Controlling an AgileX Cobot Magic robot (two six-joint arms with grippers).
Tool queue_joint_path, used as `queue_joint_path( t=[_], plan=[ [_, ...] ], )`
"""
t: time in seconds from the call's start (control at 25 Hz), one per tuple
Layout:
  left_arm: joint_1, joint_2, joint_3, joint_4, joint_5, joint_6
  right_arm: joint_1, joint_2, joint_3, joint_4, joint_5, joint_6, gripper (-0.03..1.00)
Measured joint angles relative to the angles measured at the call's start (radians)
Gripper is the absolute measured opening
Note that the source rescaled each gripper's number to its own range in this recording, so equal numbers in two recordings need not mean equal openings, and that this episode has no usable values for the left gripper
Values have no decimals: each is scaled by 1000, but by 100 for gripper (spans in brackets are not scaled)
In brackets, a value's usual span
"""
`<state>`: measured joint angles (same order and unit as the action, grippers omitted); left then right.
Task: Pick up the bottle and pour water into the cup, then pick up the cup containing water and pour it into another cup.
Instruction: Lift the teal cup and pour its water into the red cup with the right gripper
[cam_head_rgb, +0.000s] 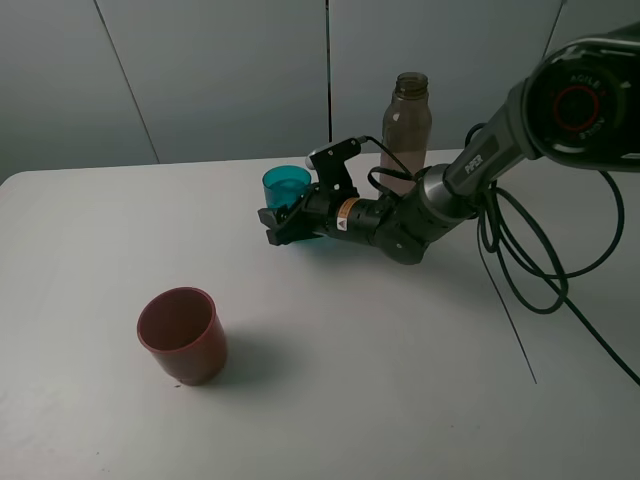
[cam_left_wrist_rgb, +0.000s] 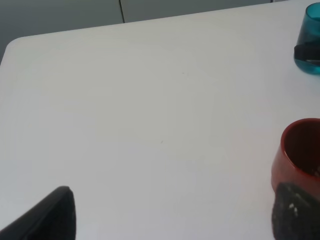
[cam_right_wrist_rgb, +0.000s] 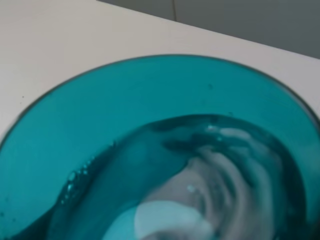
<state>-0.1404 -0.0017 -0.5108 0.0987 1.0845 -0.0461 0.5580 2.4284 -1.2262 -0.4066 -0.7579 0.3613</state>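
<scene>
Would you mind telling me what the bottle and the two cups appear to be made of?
The bottle: likely plastic, smoky and translucent, since light passes through it. The teal cup: glossy, see-through, apparently plastic. The red-brown cup: opaque, probably plastic, with a soft sheen and a thick rim.

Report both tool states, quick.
Left tool: open, holding nothing.
Right tool: closed on the cup.

The white tabletop (cam_head_rgb: 120, 230) carries three things: a red-brown cup (cam_head_rgb: 183, 335) upright near its front left, a teal cup (cam_head_rgb: 287, 183) toward the back middle, and, near that cup's right, a tall smoky uncapped bottle (cam_head_rgb: 408, 125).
</scene>
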Motion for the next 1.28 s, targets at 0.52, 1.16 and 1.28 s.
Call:
queue_joint_path(
  t=[0.52, 1.16, 1.28],
  plan=[
    [0, 0, 0, 0, 0, -2, 0, -39, -2, -89, 70, 3, 11],
    [0, 0, 0, 0, 0, -2, 0, -279, 123, -245, 104, 145, 10],
    [0, 0, 0, 0, 0, -2, 0, -329, 207, -200, 116, 89, 10]
  ],
)
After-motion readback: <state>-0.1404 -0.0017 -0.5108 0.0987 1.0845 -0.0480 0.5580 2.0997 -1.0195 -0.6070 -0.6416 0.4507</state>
